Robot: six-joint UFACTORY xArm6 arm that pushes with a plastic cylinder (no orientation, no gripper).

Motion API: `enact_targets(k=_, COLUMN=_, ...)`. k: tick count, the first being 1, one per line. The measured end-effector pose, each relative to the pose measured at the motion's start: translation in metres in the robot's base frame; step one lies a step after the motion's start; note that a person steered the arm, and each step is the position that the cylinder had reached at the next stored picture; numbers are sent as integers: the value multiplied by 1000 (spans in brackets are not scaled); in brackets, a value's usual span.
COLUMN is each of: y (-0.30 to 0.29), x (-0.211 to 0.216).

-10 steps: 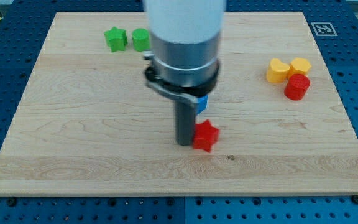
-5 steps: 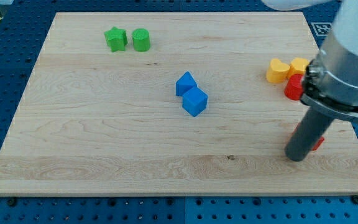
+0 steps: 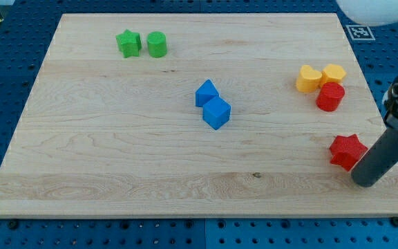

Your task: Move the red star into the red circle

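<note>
The red star (image 3: 347, 151) lies on the wooden board near the view's right edge, low down. The red circle block (image 3: 330, 97) stands above it, touching the two yellow blocks. My tip (image 3: 365, 182) rests on the board just below and right of the red star, close to it or touching it. The dark rod rises to the upper right and leaves the view.
A yellow heart (image 3: 309, 79) and a yellow block (image 3: 334, 72) sit by the red circle. Two blue blocks (image 3: 213, 106) lie mid-board. A green star (image 3: 128, 43) and a green cylinder (image 3: 157, 44) sit at top left. The board's right edge (image 3: 385, 138) is close.
The red star has been pushed from the board's middle to the right side. My tip moved right with it and now stands at the star's lower right.
</note>
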State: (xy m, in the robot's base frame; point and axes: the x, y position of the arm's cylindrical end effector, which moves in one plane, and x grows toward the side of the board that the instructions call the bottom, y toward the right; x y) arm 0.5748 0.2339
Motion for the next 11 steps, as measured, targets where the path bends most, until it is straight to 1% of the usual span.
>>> enact_targets(k=1, y=7, x=-16)
enact_targets(k=2, y=4, x=-21)
enact_targets(k=7, y=-53, x=-21)
enact_targets(k=8, y=-53, x=-34)
enact_targets(k=10, y=-37, x=-97)
enact_targets(k=11, y=-33, x=-106)
